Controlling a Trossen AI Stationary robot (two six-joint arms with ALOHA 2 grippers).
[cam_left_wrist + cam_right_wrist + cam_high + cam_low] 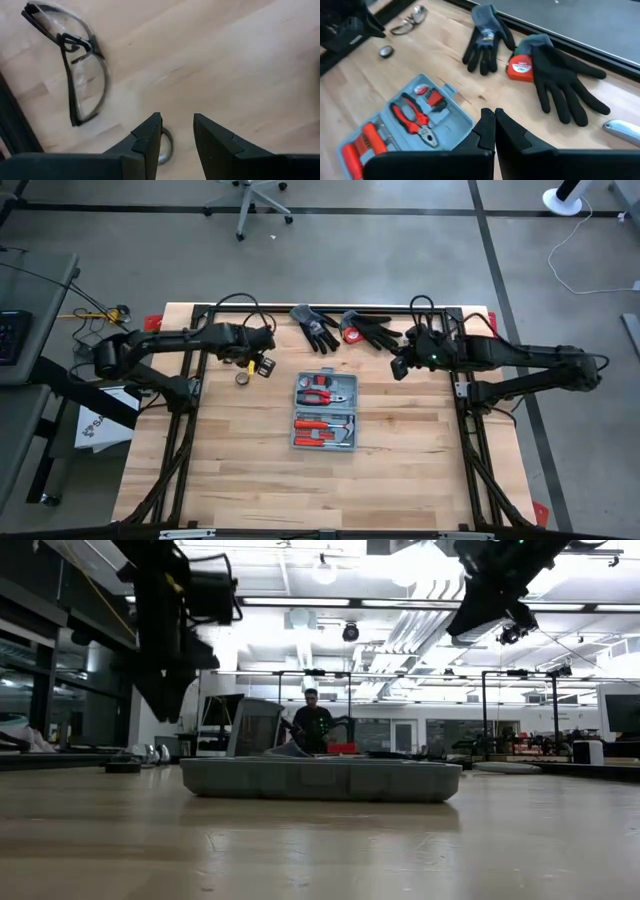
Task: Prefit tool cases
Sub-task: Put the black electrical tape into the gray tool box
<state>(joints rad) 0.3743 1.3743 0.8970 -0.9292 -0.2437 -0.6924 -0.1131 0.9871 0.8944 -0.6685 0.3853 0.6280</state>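
Note:
The grey-blue tool case lies open and flat on the wooden table, its two halves side by side, with red-handled tools in its moulded tray. In the low view the case rests on its underside. My left gripper hangs open above bare wood to the left of the case, with nothing between its fingers. My right gripper is shut and empty, raised above the table beyond the case's far right corner.
Two black gloves and a red tape measure lie at the far edge. Clear safety glasses and a small round metal piece lie by my left gripper. A silver tool lies at the right. A person stands behind the table.

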